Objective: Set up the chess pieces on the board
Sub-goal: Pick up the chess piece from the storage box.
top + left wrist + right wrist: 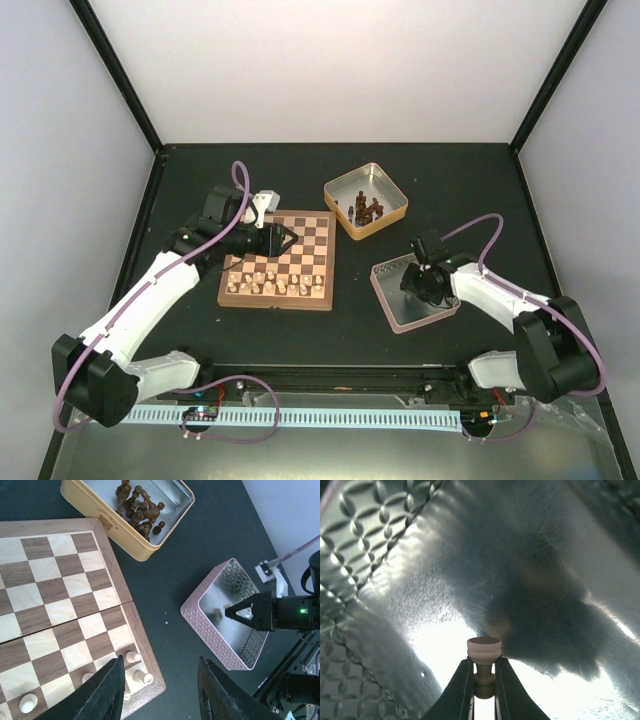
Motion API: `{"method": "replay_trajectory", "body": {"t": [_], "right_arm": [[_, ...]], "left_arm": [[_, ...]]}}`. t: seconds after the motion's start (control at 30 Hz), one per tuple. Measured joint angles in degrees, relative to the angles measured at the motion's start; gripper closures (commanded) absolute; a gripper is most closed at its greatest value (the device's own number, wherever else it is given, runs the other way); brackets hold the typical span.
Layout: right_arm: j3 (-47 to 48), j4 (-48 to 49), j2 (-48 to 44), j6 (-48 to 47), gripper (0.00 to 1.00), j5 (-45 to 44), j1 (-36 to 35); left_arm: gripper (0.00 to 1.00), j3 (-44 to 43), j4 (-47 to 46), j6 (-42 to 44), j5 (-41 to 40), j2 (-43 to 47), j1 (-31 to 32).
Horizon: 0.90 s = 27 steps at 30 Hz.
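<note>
The board lies left of centre, with several pale chess pieces along its near rows. In the left wrist view the board's corner shows a few pale pieces. My left gripper hovers open and empty above the board; in its own view the jaws stand wide apart. My right gripper is down inside the pink tin. In its own view it is shut on a pale chess piece just above the tin floor.
A yellow tin with several dark brown pieces stands behind and right of the board; it also shows in the left wrist view. The pink tin sits right of the board. Black table around.
</note>
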State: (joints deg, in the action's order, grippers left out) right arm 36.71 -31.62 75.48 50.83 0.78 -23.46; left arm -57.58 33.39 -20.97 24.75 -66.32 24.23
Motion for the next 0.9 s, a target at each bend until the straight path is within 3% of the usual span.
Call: {"method": "replay_trajectory", "body": {"t": [0.53,0.8,0.9], "right_arm": [[7.8,-4.3,11.1,-12.1,0.77,-3.0,0.0],[9.5,-4.8,13.0,-13.9,0.76,-5.3,0.0],[10.0,-4.8,13.6,-14.3,0.82,-6.0,0.0]], "left_arm": [[0.58,2.3,-2.3,-1.6,0.8,1.1,0.9],[0.58,2.3,-2.6,-1.6,0.8,1.1,0.9],[0.58,2.3,-2.9,-1.6,0.8,1.1,0.9]]}}
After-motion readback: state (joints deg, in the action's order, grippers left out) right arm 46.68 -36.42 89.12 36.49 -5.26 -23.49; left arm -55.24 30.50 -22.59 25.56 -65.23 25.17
